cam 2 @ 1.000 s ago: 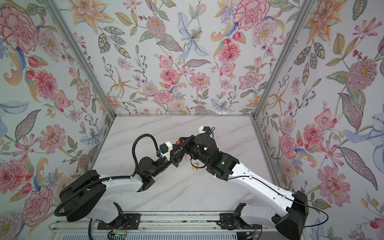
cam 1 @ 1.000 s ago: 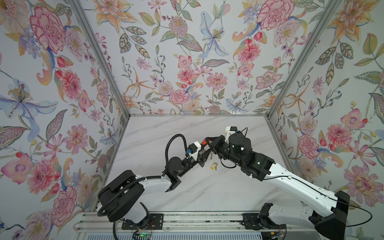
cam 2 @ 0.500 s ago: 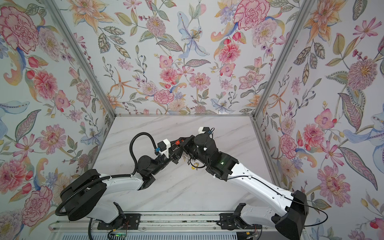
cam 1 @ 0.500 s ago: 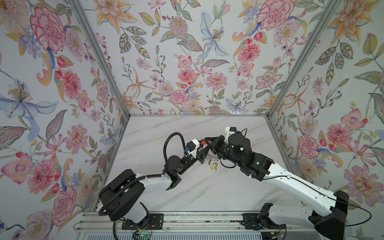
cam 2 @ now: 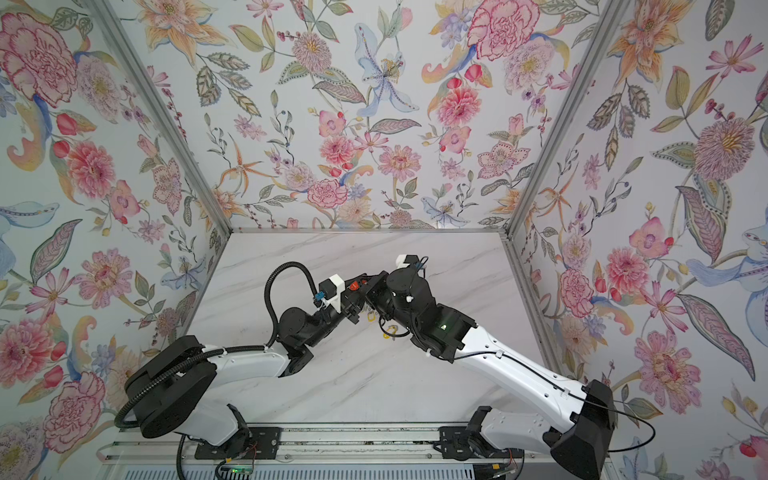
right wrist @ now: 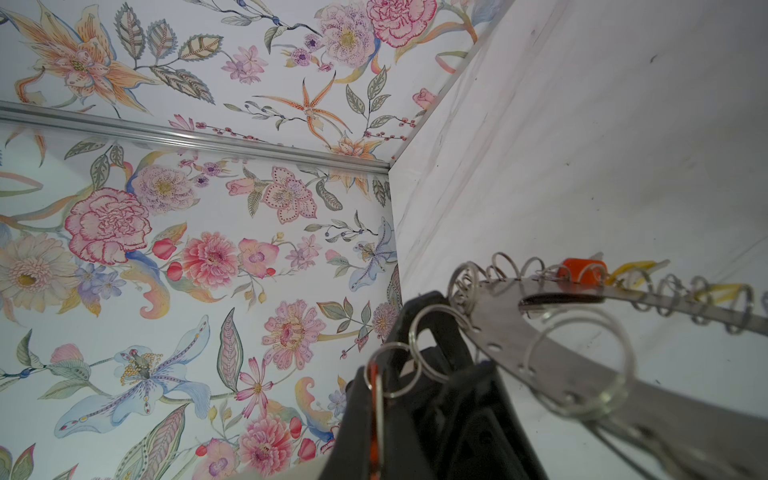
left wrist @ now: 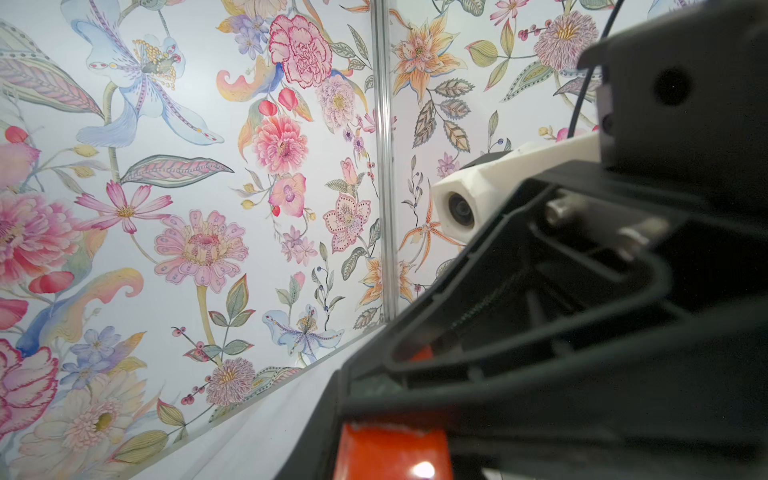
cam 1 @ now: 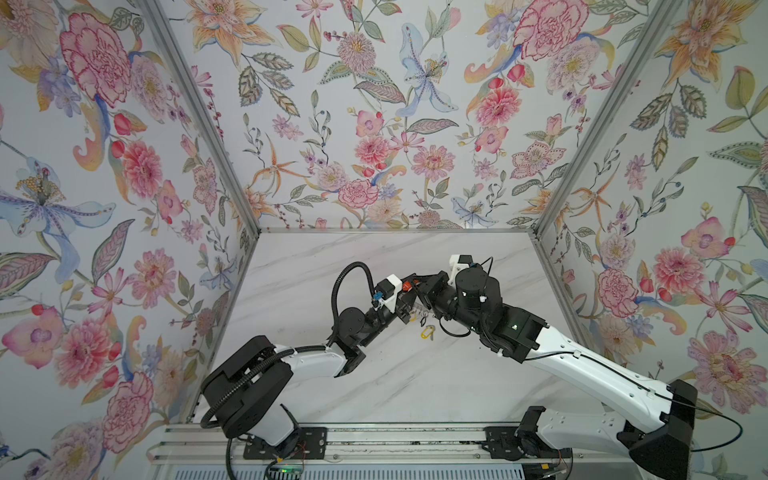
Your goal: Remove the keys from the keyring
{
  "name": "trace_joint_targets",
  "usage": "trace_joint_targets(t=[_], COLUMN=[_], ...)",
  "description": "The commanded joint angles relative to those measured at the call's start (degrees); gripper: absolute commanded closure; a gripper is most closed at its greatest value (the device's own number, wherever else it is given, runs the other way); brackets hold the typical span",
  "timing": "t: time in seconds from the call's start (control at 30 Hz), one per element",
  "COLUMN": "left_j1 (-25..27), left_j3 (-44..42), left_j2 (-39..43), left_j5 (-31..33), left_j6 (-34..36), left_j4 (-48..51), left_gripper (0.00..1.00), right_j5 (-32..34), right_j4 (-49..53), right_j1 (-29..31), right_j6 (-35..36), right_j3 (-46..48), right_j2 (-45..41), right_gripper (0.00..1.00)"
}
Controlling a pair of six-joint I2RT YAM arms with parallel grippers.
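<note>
A: Right wrist view first. What are we holding?

B: Our right gripper [right wrist: 449, 386] is clamped on the near rim of the keyring [right wrist: 498, 328], which hangs tilted above the marble tabletop [right wrist: 623, 124]. From a wire loop [right wrist: 366, 372] beside the fingers hangs one red-tagged key [right wrist: 376, 415], seen edge-on. Along the far rim we count one orange-tagged key [right wrist: 582, 268] and two yellow-tagged keys [right wrist: 631, 268]. The loops overlap too much for a firm count.

A: And the left wrist view?

B: One red-orange tag [left wrist: 390, 453] fills the bottom edge, very close to the lens, and we take it for that same red key. Behind it we see one wrist camera [left wrist: 457, 208], the right arm's. Our left gripper's fingers aren't clear there, so we cannot tell whether it grips the tag.

A: The top views?

B: In both top views our two grippers meet nose to nose over the middle of the table, a little toward the far side. The left gripper [cam 1: 407, 293] has the one red tag at its tip. Two yellow tags show just nearer to us, under the right gripper. We cannot tell whether those hang or lie on the marble.

A: So we judge that we're working the red key off its loop. How do we do that well?

B: We keep the right gripper steady so the disc doesn't swing. We take the tag squarely, close to its loop. Then we feed it round the wire to the gap rather than tugging, and we mind the neighbouring loops.
</note>
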State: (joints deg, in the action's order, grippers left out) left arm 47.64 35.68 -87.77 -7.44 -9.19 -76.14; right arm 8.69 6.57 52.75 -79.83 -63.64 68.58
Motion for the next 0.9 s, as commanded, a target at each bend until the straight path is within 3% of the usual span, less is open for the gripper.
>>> trace_joint_targets(t=[0.0,0.4,0.87], left_j1=[-0.24,-0.48,-0.36], left_j3=[1.16,0.57,0.45], left_j2=[1.0,1.99,2.64], left_j5=[2.1,0.66,-1.48], left_j6=[1.54,2.95,6.58], left_j4=[1.36,2.65,6.32], left_gripper=[0.76,1.0,1.0], right_j5=[0.63,1.07,1.63], right_j4=[-2.84,-3.05,-10.38], right_j1=[0.25,-0.26,-2.14], right_j6=[-0.05,0.4,-3.85], right_j3=[0.14,-0.26,3.13], right_j2=[-0.43,-0.81,-2.21], right_gripper=[1.0,1.0,1.0])
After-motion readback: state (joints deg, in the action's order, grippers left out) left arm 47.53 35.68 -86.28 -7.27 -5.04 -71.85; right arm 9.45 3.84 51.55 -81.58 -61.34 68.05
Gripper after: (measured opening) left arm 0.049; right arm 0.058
